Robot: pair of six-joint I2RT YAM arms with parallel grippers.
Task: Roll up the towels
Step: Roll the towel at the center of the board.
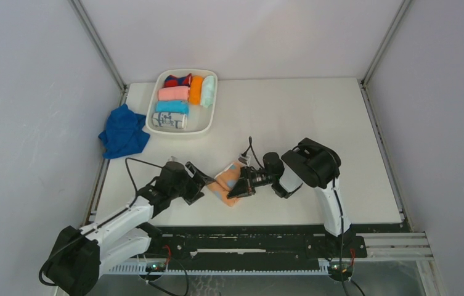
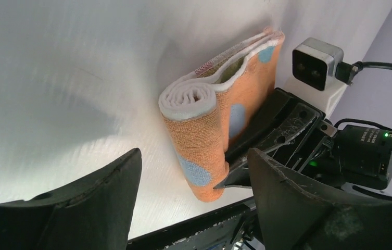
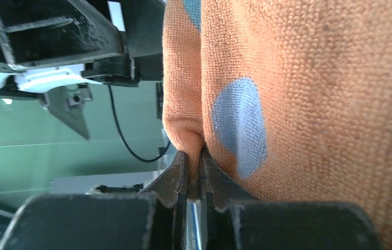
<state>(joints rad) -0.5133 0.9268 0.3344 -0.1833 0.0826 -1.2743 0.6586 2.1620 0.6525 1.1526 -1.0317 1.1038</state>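
The small peach-orange towel [image 1: 228, 182] with pale blue spots lies partly rolled near the table's front edge, between my two grippers. In the left wrist view its rolled white-edged end [image 2: 188, 99] faces the camera, with a flat tail running away behind it. My left gripper [image 1: 199, 183] stands open just left of the roll, its fingers [image 2: 105, 198] wide apart and off the cloth. My right gripper [image 1: 238, 188] is shut on a pinch of the orange towel [image 3: 298, 78] at its near end. The royal-blue towel [image 1: 123, 131] lies crumpled at the table's left edge.
A white tray [image 1: 211, 117] at the back left holds pink [image 1: 174, 94], orange [image 1: 196, 89], mint [image 1: 208, 90], light-blue [image 1: 172, 107] and white printed [image 1: 169, 120] rolls. The black rail [image 1: 248, 237] runs along the near edge, close in front of the orange towel.
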